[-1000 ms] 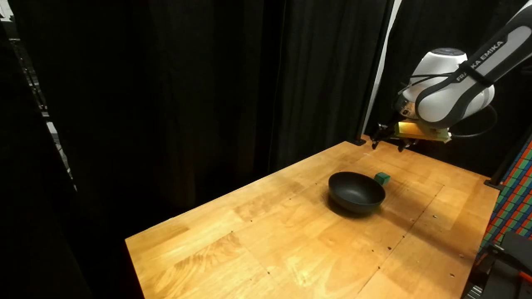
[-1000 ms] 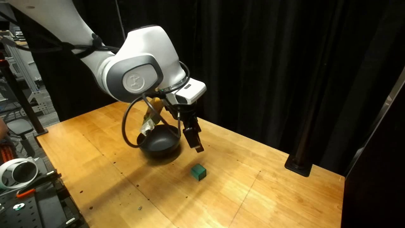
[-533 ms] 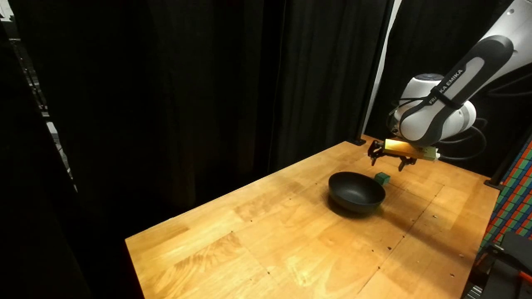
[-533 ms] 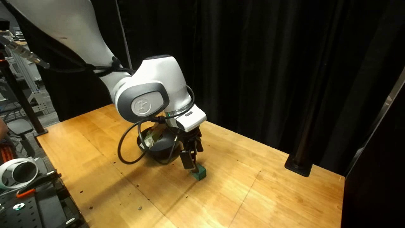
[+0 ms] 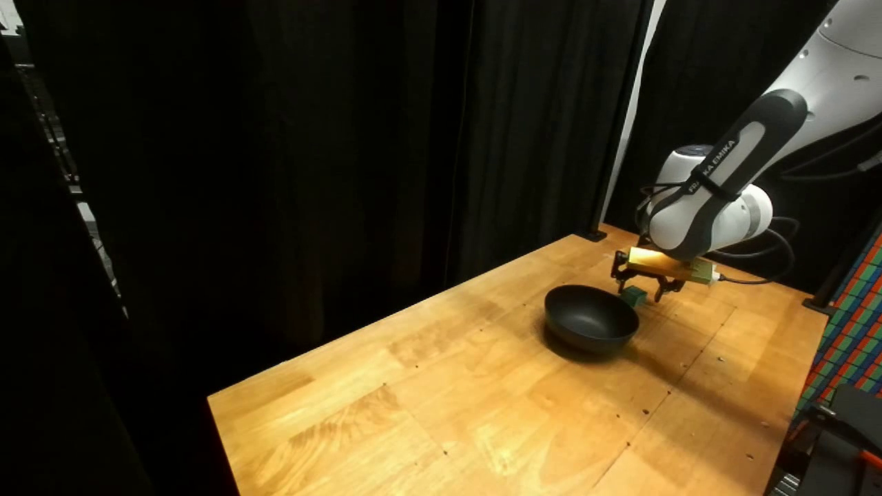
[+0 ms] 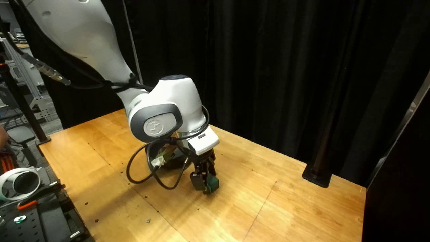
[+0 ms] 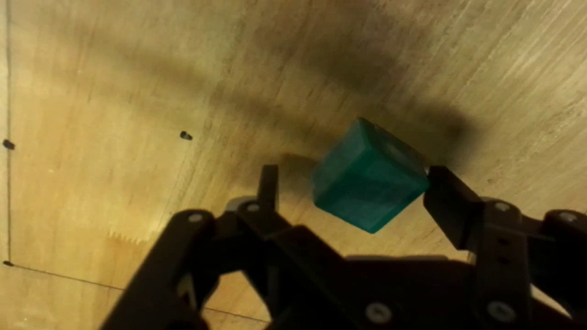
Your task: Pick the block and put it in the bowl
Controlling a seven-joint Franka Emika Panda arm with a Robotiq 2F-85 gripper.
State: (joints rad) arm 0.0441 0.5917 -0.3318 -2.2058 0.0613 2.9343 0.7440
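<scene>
In the wrist view the gripper [image 7: 352,174] stands wide around the block [image 7: 369,185], with a gap at the left finger [image 7: 268,188]; whether the right finger [image 7: 447,199] touches, I cannot tell. In an exterior view the bowl [image 5: 591,320] shows whole, the block on the table [image 5: 482,393] just off its far right; in an exterior view the arm [image 6: 178,101] partly hides the bowl. Half a second ago the gripper hung higher; block and bowl lie as before.

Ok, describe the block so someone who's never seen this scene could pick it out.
On the wooden table stands a round black bowl. Near it, the open black gripper straddles the block. That is the small green cube, its colour setting it apart from both black neighbours.
</scene>
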